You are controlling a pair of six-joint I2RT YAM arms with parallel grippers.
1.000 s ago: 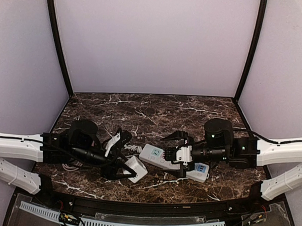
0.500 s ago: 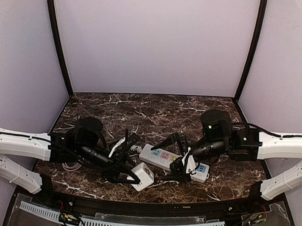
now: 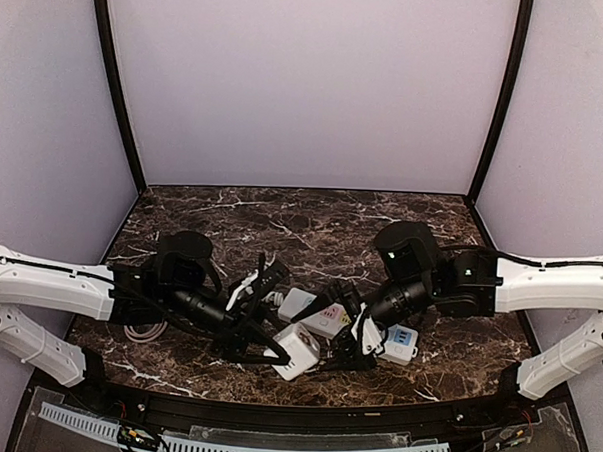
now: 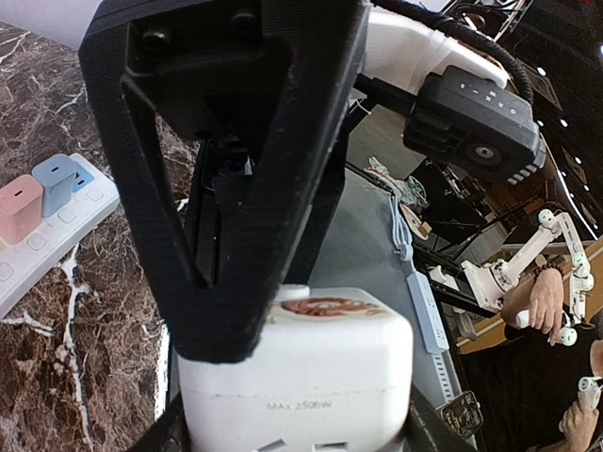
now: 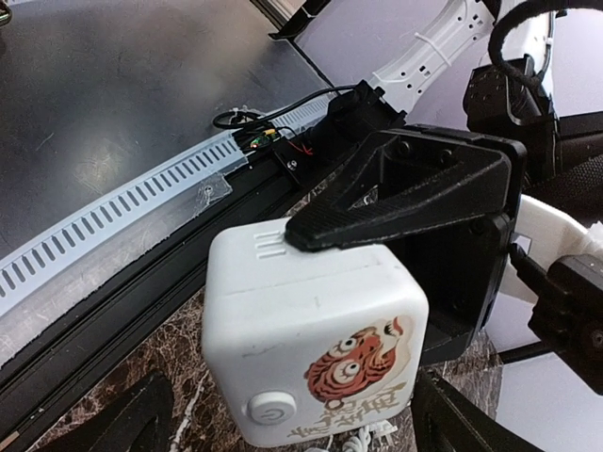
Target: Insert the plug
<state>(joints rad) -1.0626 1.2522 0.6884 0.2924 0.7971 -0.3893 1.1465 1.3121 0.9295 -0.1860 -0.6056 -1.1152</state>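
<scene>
Left gripper [image 3: 274, 343] clamps the white tiger-stickered cube plug [image 5: 311, 348] near the dark marble table's [image 3: 282, 220] front edge; right gripper [image 3: 358, 341] gapes beside it, released. White plastic power strip [image 3: 324, 315] lies just behind.

Top external camera is looking down from above and behind the arm bases, taking in the whole marble table [image 3: 282, 220] from well back. Left wrist camera is sitting very close over the white cube adapter [image 4: 297, 377], facing the table's near edge, with the power strip [image 4: 38, 226] at frame left. Right wrist camera is pointing at the near edge too (slotted cable duct [image 5: 113, 221] showing), tight on the same adapter. All three are sharing that cube.
</scene>
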